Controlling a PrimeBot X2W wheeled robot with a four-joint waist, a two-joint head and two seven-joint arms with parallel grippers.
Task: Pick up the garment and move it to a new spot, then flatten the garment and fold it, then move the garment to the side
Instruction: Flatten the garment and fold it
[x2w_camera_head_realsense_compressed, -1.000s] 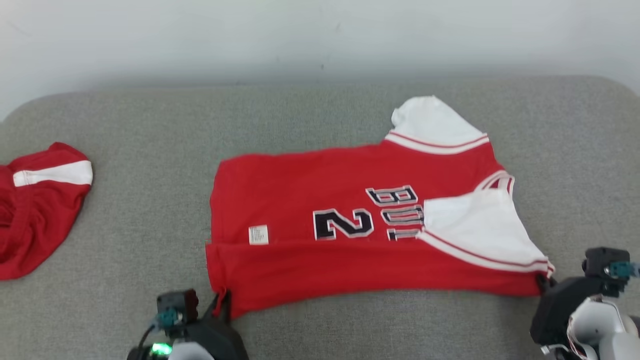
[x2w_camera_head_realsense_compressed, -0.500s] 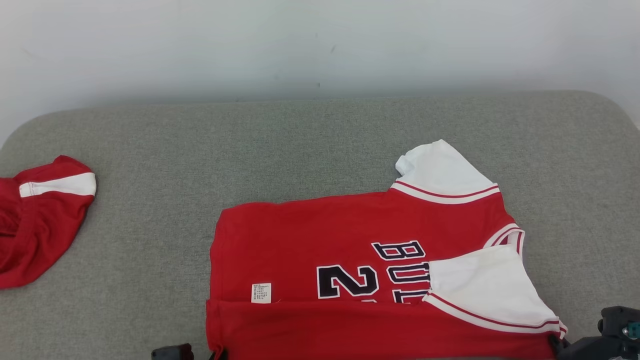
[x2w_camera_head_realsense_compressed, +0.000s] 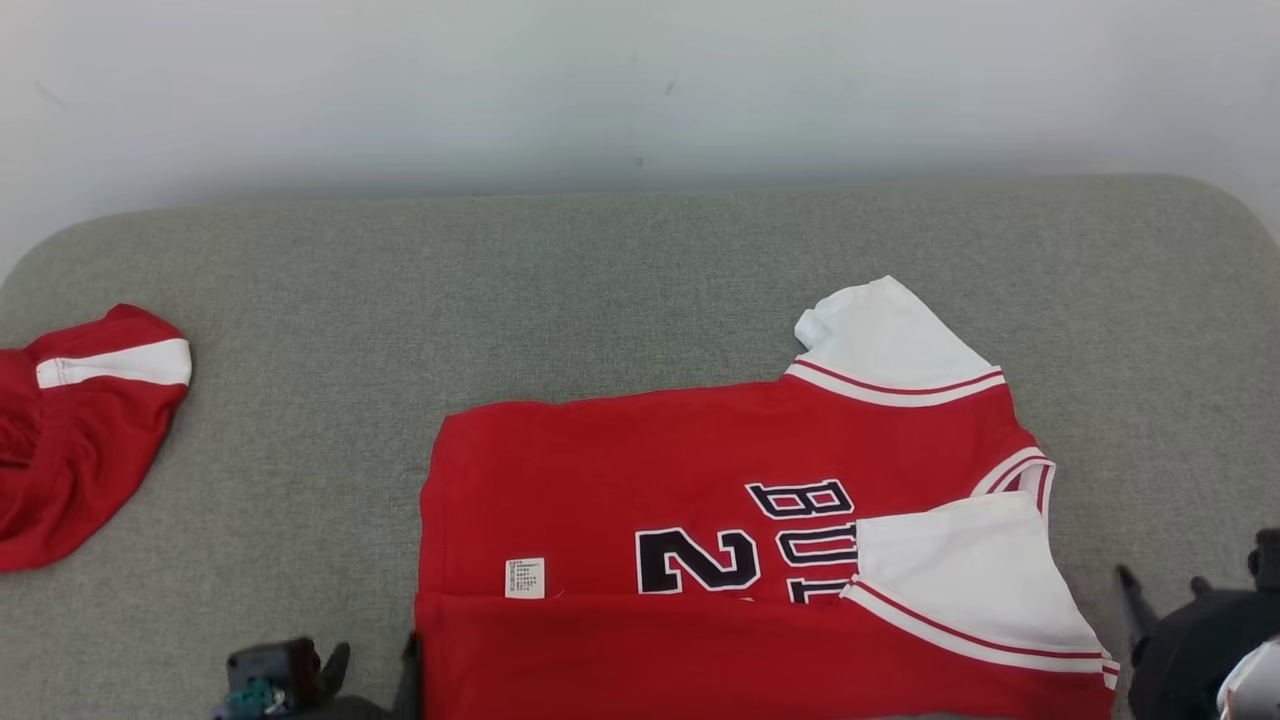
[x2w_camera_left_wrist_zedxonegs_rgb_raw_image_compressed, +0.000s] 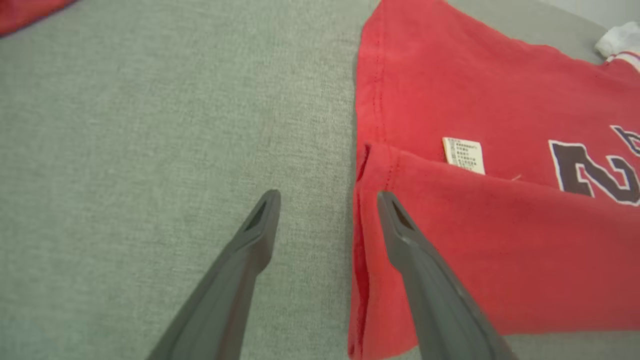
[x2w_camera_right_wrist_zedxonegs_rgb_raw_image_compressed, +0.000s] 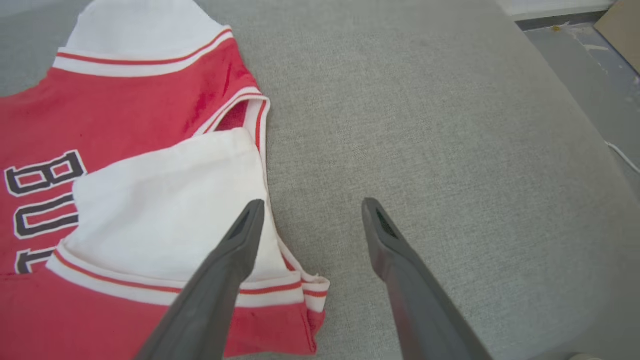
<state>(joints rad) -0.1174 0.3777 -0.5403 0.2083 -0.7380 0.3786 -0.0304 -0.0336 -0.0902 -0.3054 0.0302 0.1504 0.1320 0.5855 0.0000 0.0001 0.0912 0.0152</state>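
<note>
Both grippers have let go of the red jersey with white sleeves and black lettering (x2w_camera_head_realsense_compressed: 640, 470), which lies on the grey fabric cushion (x2w_camera_head_realsense_compressed: 600, 280) with its near long edge folded over. The left gripper (x2w_camera_left_wrist_zedxonegs_rgb_raw_image_compressed: 327, 200) stands wide apart and empty at the hem corner, and the right gripper (x2w_camera_right_wrist_zedxonegs_rgb_raw_image_compressed: 310, 207) stands likewise beside the sleeve corner. The first fold looks set, and a second probably comes next.
</note>
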